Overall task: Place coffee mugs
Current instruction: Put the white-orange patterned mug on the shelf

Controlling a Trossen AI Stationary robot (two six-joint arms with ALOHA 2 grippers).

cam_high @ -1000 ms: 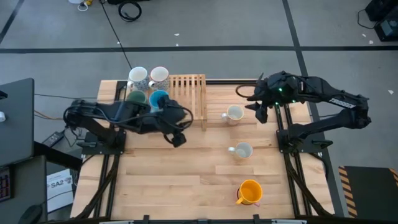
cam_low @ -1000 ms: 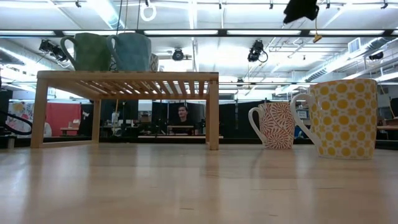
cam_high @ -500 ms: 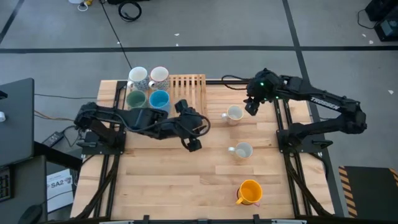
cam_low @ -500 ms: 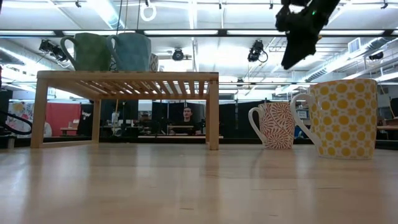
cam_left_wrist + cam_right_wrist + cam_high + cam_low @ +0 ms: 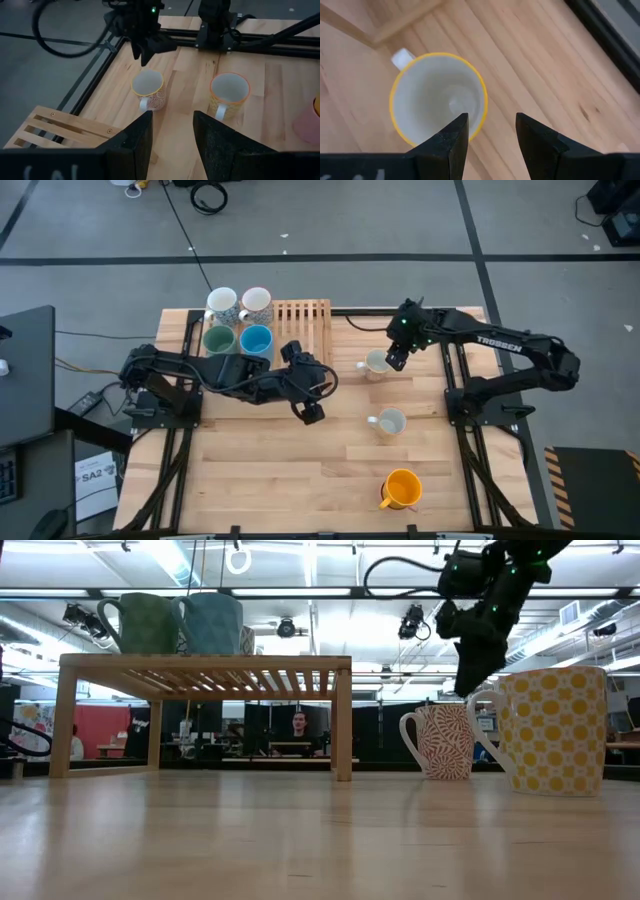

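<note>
On the slatted wooden rack (image 5: 300,320) stand four ceramic mugs, two white (image 5: 238,303), one green (image 5: 219,339), one blue (image 5: 256,339), all empty inside. Beside the rack, the right gripper (image 5: 394,358) hangs with fingers parted, unladen, over an empty red-patterned white mug (image 5: 377,364). The left gripper (image 5: 310,411) waits near the rack, fingers parted, holding nothing.

— Where do the mugs stand?
— Green mug (image 5: 219,339), blue mug (image 5: 256,339) and two white mugs (image 5: 238,304) upright atop the rack (image 5: 302,330).
— Others?
— Red-patterned mug (image 5: 377,363), yellow-dotted mug (image 5: 389,422) and orange mug (image 5: 402,488) upright on the worktop (image 5: 300,470).
</note>
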